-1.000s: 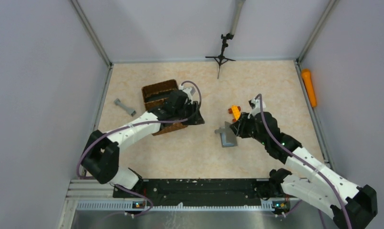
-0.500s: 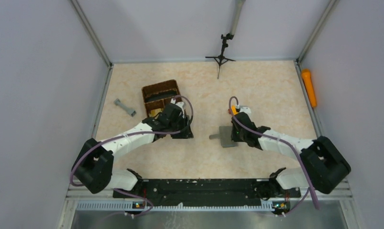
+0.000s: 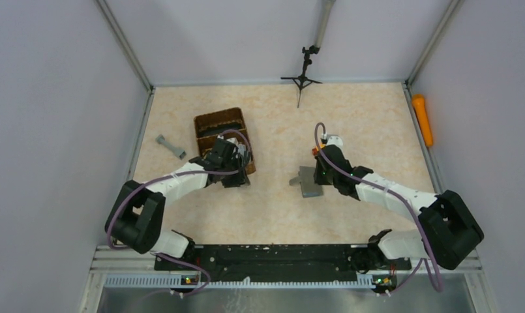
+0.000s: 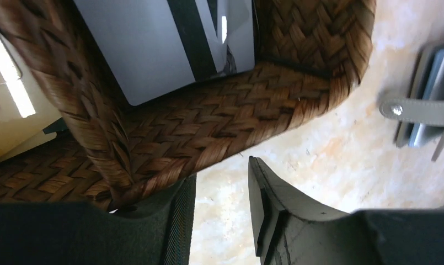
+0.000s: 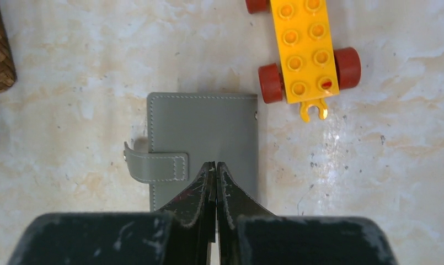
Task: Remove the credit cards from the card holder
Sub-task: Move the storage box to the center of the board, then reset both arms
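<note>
Now the card holder (image 5: 203, 130) is seen lying flat and closed on the table (image 5: 374, 182), its strap tab sticking out to one side. A second ago it was propped up at a tilt in front of the right arm; it has since been set down. The right gripper (image 5: 215, 168) is poised over the holder's near edge with its fingers pressed together and nothing between them. Whether the tips touch the cover cannot be told.

Just beside the holder, a yellow toy brick (image 5: 305, 49) with red wheels is seen. Well apart, a grey credit card (image 4: 153, 49) with a dark stripe is shown in one compartment of the wicker basket (image 4: 219, 121), and a pale tan card (image 4: 10, 110) in the other. The left gripper (image 4: 219, 190) has been lowered from beside the basket to its near wall, its fingers spread and empty.

From this, the emptying is judged to be done or nearly so. The holder's inside is hidden, so remaining cards cannot be ruled out. Both cards are cut off by the frame.
</note>
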You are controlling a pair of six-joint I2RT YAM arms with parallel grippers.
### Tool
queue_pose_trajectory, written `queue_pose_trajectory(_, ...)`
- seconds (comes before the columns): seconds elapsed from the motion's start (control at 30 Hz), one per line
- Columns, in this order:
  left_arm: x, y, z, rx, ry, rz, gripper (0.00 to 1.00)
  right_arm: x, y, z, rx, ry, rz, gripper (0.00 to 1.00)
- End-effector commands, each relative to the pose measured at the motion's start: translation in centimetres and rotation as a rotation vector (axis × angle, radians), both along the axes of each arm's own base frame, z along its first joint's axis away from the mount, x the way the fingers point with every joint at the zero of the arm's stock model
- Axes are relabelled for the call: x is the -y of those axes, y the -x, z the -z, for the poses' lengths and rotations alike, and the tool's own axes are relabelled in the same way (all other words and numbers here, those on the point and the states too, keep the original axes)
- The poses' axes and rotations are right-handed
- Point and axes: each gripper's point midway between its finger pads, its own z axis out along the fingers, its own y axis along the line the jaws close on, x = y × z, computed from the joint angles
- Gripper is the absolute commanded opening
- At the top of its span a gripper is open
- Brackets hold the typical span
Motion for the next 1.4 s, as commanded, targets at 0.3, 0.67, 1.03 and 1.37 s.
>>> queue_pose_trajectory(0.3, -4.0, -9.0, 0.4, 0.051, -0.116, -0.153, 0.43, -1.2, -2.1, 4.6, -0.106, 0.083, -0.033, 0.04)
queue_pose_trajectory(0.67, -5.0, -10.3, -7.6, 0.258, -0.107, -0.183, 0.53, 0.2, -3.4, -5.6, 0.157, 0.015, 0.010, 0.07)
queue_pose_trajectory(1.03, -14.7, -4.4, -15.8, 0.702, -0.271, -0.446, 0.99, 10.9, -3.5, -12.6, 0.489, 0.147, 0.389, 0.47)
queue_pose_trajectory(1.37, -19.0, -5.3, -15.3, 1.037, -0.411, -0.555, 0.99, 12.2, -3.8, -14.1, 0.738, 0.121, 0.419, 0.92)
